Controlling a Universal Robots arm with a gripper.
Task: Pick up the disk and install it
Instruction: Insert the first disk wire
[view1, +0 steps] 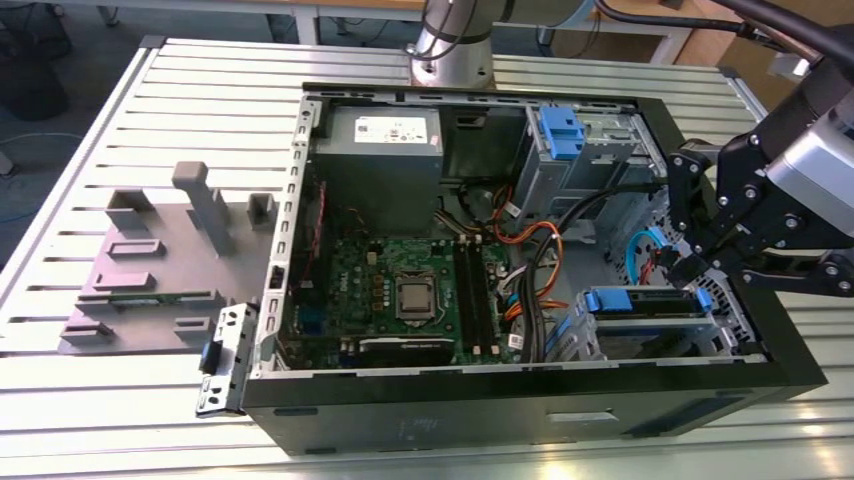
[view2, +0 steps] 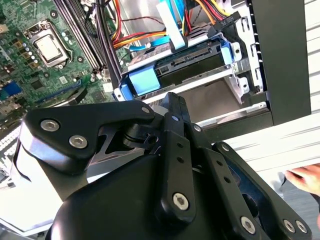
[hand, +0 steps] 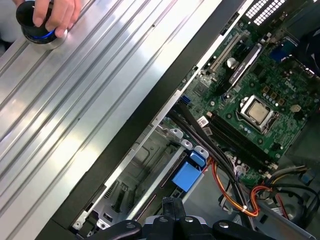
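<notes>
The disk (view1: 641, 305) lies flat in the lower drive cage (view1: 727, 330) of the open computer case, at the exterior view's right. Its blue carrier frame faces the inside of the case. In the second wrist view the disk (view2: 185, 62) sits in the cage with its blue handle (view2: 145, 82) toward the motherboard. The blue handle (hand: 187, 175) also shows in the first wrist view. My gripper (view1: 683, 275) hovers just above that cage, shut with nothing in it. Its fingertips (hand: 170, 205) meet a short way off the handle.
The black case wall (view1: 787, 350) runs close beside the gripper. Cables (view1: 534, 270) cross between the motherboard (view1: 400, 290) and the cage. A second blue carrier (view1: 558, 130) sits in the upper bay next to the power supply (view1: 384, 135). A hand (hand: 55, 15) holds a black knob on the table.
</notes>
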